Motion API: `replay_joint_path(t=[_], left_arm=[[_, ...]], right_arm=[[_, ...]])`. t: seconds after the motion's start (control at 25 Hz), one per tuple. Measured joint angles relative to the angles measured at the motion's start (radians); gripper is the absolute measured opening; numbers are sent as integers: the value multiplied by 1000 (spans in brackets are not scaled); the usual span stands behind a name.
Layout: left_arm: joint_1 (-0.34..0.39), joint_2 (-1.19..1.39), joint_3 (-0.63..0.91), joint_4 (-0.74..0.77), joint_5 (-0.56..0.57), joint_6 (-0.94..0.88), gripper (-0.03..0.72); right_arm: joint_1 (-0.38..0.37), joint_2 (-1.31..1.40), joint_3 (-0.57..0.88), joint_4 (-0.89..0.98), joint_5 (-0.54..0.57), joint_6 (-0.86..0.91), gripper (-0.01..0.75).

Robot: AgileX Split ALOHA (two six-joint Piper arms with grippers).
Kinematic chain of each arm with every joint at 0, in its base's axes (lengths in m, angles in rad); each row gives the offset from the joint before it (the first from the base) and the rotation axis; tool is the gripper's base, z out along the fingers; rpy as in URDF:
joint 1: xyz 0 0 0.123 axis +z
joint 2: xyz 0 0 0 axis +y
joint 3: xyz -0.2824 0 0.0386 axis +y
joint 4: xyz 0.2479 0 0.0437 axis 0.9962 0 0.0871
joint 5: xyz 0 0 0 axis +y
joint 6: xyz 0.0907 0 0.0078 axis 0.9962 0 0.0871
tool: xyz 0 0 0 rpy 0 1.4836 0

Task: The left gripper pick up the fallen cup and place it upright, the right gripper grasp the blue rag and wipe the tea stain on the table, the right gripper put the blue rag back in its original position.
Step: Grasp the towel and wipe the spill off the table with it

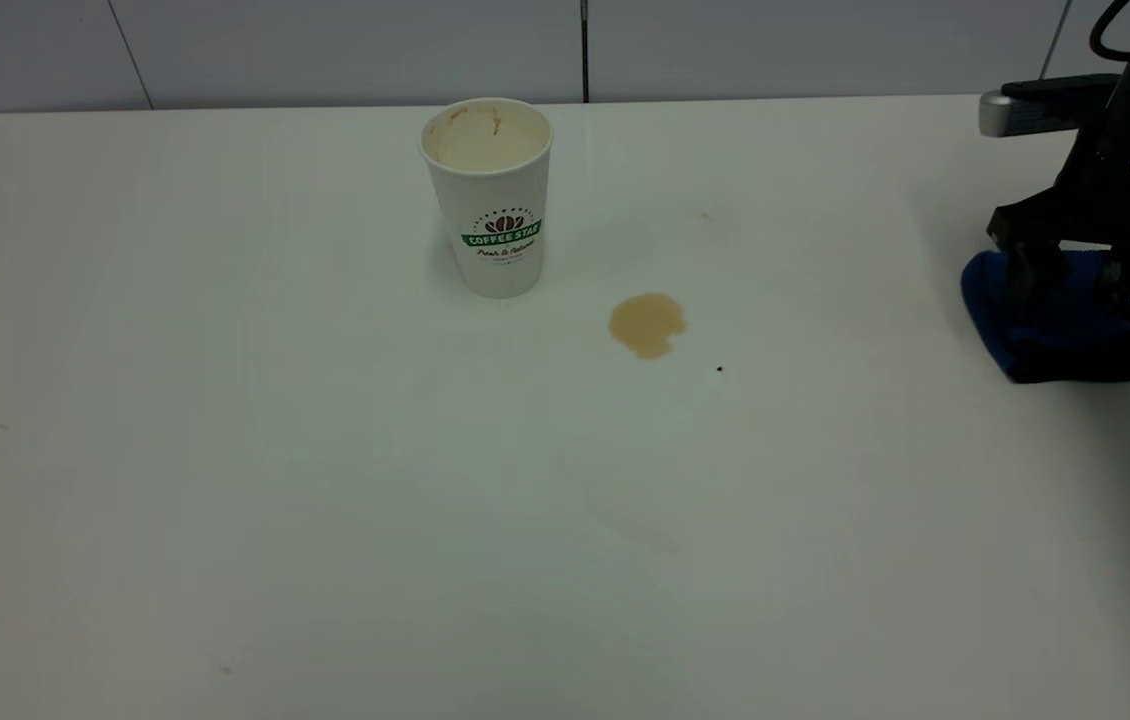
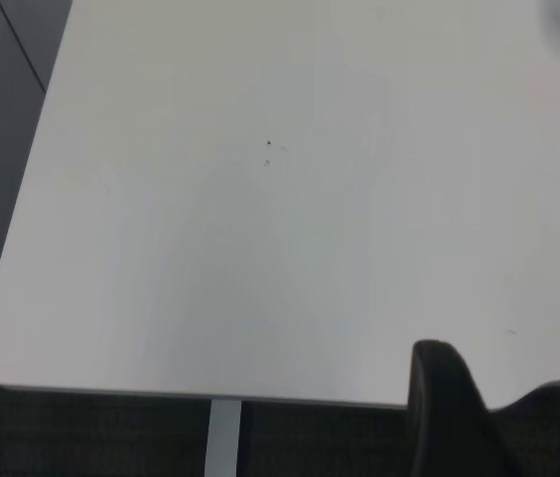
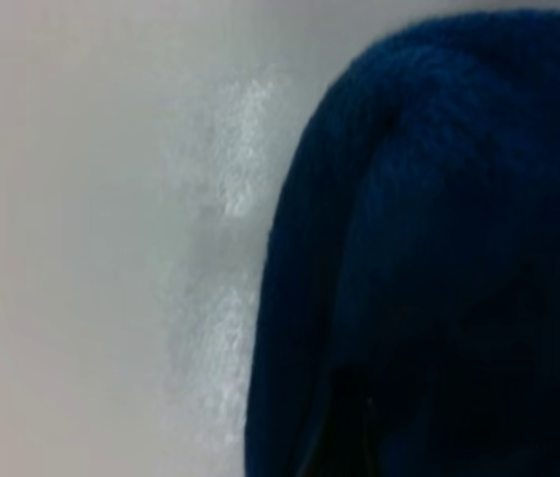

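right gripper [image 1: 1070,285] down on blue rag [image 1: 1055,335] (cup [image 1: 491,195] upright).

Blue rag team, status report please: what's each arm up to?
Right gripper down on blue rag, grip unclear. Left gripper off at table corner. Cup upright; tea stain unwiped, path clear.

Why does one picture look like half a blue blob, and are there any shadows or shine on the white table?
In the right wrist view the camera sits so close to the blue rag that it fills the right half of the frame, soft and out of focus, with pale glare patches on the table beside it. In the exterior view the cup casts only a faint shadow. The left wrist view shows bare, evenly lit tabletop.
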Motion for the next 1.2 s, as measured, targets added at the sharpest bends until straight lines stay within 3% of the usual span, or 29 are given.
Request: replay_joint_path(t=[0.2,0.32,0.56,0.64,0.92,1.2], left_arm=[[0,0,0,0,0,0,346],[0,0,0,0,0,0,346],[0,0,0,0,0,0,346],[0,0,0,0,0,0,346],[0,0,0,-1,0,0,346],[0,0,0,-1,0,0,346]], right_arm=[[0,41,-67,-12,64,11,689],[0,51,-83,-1,86,14,602],[1,56,-86,110,99,-42,185],[-1,56,-88,135,102,-75,99],[36,57,-90,184,118,-108,94],[213,57,-91,192,155,-63,94]])
